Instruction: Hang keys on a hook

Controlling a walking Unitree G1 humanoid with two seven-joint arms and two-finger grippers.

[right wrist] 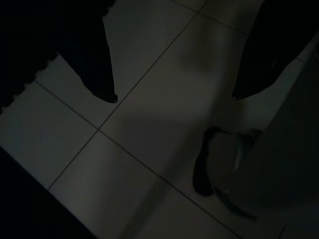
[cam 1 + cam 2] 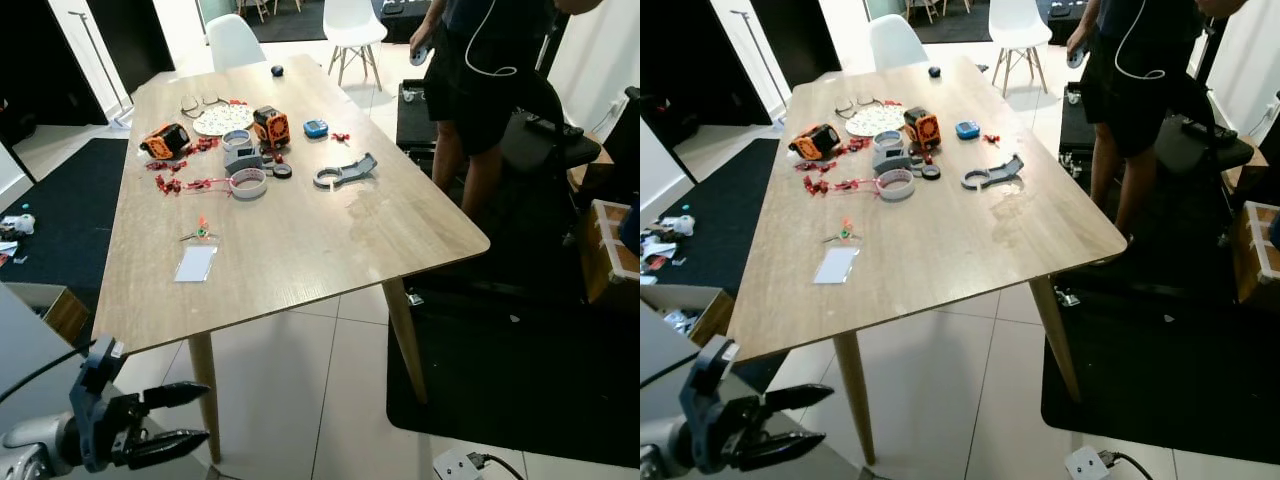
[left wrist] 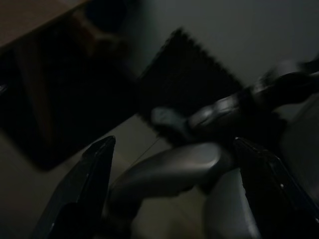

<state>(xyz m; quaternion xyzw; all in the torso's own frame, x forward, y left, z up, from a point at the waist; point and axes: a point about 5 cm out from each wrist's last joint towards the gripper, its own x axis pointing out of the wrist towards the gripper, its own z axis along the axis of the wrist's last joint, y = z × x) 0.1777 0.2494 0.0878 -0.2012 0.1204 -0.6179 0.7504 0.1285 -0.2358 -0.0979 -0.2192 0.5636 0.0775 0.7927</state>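
I am holding my left end effector (image 2: 185, 418) a little above table height, just off the near left edge of the table (image 2: 300, 260), fingers spread apart and gripping nothing. My right end effector (image 1: 172, 97) is hanging over the tiled floor (image 1: 149, 129), fingers wide apart and likewise empty.

The keys (image 2: 198, 234) are lying on the table top, just beyond a white card (image 2: 195, 263) and well short of the main clutter. I am not seeing a hook anywhere.

Risks, as I am judging them:
- The keys are small and flat, so my fingers may slide them across the wood instead of closing on them.
- A careless reach may push the card off the near edge.
- A person (image 2: 480, 60) is standing past the table's far right corner and may cross my path.

Containers: beyond the keys, a tape roll (image 2: 248, 183) and a white plate (image 2: 222, 121) are sitting among orange parts (image 2: 165, 140). I cannot tell what the plate is holding.
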